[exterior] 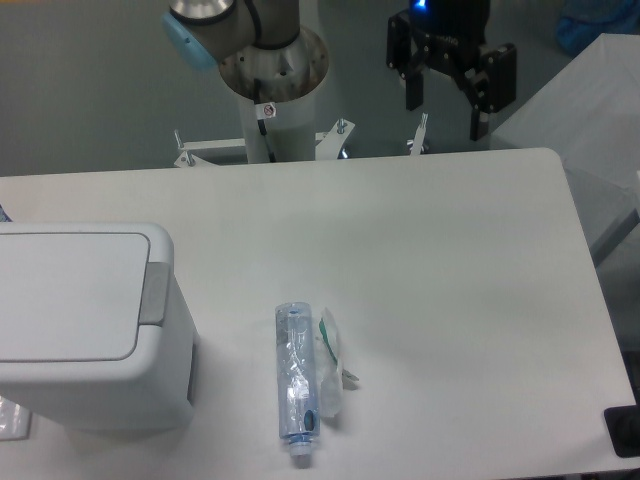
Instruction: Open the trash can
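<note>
- The trash can [90, 330] sits at the counter's left edge, partly cut off by the frame. Its flat lid [65, 295] is down, and the lid's long side runs left to right across the view.
- The grey push tab [153, 292] is on the right-hand end of the lid, so the can faces toward the middle of the counter [450, 270].
- Just right of the trash can, apart from it, a clear crushed bottle [296, 383] lies flat with its long axis running toward the near edge and its cap at the near end. A crumpled wrapper [331, 365] with a green mark lies against the bottle's right side.
- The counter is plain white with rounded corners. Beyond it the floor is grey, and the arm's round base [272, 70] stands behind the far edge, up and right of the trash can. Another pale surface [590, 130] shows at the far right.
- The gripper [447, 110] hangs beyond the far edge, well apart from the trash can, high and to the right of it. Its jaws are spread wide with nothing between them.
</note>
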Tool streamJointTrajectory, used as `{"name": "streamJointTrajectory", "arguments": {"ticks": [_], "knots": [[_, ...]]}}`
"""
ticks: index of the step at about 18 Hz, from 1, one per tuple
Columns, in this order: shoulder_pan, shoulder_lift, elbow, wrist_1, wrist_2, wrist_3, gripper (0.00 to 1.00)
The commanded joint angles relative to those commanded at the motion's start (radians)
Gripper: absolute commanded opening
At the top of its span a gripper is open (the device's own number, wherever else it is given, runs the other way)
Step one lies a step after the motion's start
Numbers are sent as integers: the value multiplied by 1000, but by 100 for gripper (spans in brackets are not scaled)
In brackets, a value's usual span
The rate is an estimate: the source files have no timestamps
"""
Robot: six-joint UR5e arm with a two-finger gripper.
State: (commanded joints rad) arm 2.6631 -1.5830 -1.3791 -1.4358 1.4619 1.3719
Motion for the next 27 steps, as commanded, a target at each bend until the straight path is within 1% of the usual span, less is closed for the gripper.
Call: {"name": "streamJointTrajectory", "arguments": {"ticks": [1, 3, 5, 7, 8, 10, 11, 12, 14, 16, 18, 19, 21, 22, 24, 25, 26, 27], "knots": [[-24, -8, 5, 2, -8, -57, 100], [-38, -12, 5, 3, -14, -164, 100], [-64, -28, 6, 34, -50, -227, 100], [-77, -29, 0, 64, -60, -334, 100], [-94, -32, 0, 93, -60, -418, 100], [-130, -37, -14, 170, -61, -587, 100], [-156, -41, -21, 195, -61, -661, 100], [-181, -45, -26, 204, -58, -736, 100], [-198, -46, -38, 206, -57, -850, 100], [-247, -49, -44, 206, -54, -905, 100], [-264, -51, -70, 213, -52, -957, 100], [-278, -54, -72, 227, -55, -987, 100], [-298, -66, -71, 250, -58, -1104, 100], [-313, -75, -71, 270, -63, -1170, 100], [-353, -101, -69, 349, -80, -1292, 100], [-359, -110, -71, 380, -80, -1339, 100], [-374, -120, -69, 396, -80, -1368, 100], [-387, -129, -69, 399, -80, -1375, 100]]}}
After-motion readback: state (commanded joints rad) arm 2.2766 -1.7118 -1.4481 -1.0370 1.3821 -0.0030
